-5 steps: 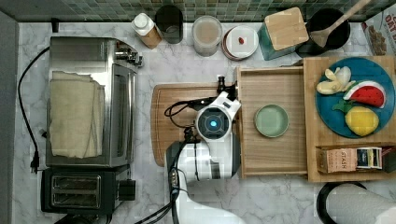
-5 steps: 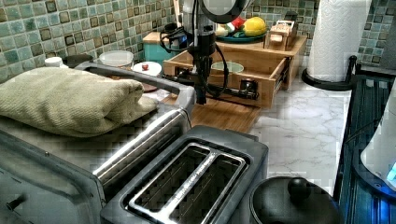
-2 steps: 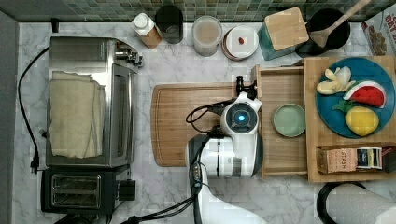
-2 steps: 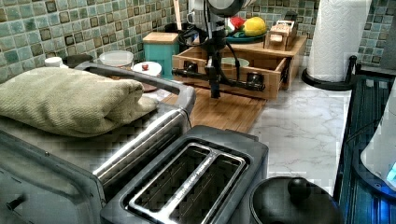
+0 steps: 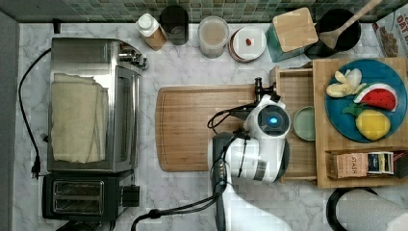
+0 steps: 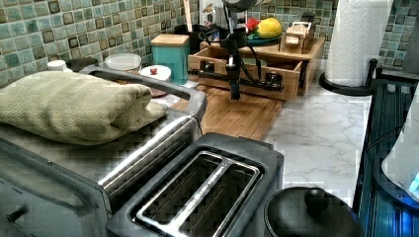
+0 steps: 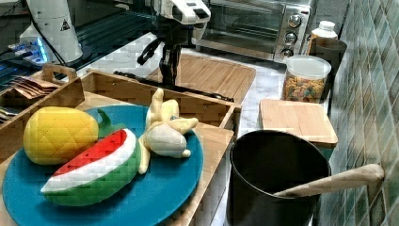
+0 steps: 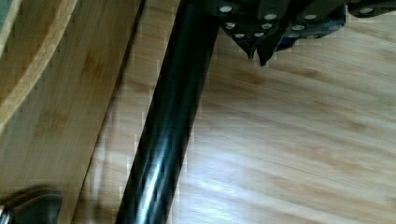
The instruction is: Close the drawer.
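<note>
The drawer (image 5: 294,83) is a shallow light-wood tray sticking partly out from under the wooden top, with a small green dish (image 5: 304,123) inside. Its long black bar handle (image 8: 168,126) runs along the front, seen too in the left view (image 6: 257,82). My gripper (image 8: 258,51) points straight down with its fingers shut, tips together. It stands on the cutting-board side of the bar, right against it. In the left view the gripper (image 6: 234,93) hangs in front of the drawer front (image 6: 276,69), and in the right view the gripper (image 7: 170,75) sits just beyond the drawer wall (image 7: 141,89).
A wooden cutting board (image 5: 202,127) lies in front of the drawer. A blue fruit plate (image 5: 380,77) and tea box sit on the wooden top. A toaster oven (image 5: 91,103) and toaster (image 5: 79,197) stand at the top view's left, jars along the back, and a paper towel roll (image 6: 358,39) stands nearby.
The arm has moved toward the top view's right with the gripper against the handle. The drawer has slid further under the wooden top and sticks out less.
</note>
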Action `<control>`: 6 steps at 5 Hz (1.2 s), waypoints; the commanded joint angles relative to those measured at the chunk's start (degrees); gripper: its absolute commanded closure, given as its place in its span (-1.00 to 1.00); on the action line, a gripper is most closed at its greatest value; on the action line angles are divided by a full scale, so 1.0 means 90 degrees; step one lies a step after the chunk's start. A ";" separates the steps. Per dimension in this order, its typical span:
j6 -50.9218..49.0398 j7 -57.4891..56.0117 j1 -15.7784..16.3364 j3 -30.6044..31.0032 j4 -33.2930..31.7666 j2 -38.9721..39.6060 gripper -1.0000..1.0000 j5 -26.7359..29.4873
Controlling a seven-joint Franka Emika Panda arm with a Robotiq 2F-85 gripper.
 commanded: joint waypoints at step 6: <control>0.0844 -0.1013 -0.1568 -0.1064 0.1680 0.0462 1.00 0.0137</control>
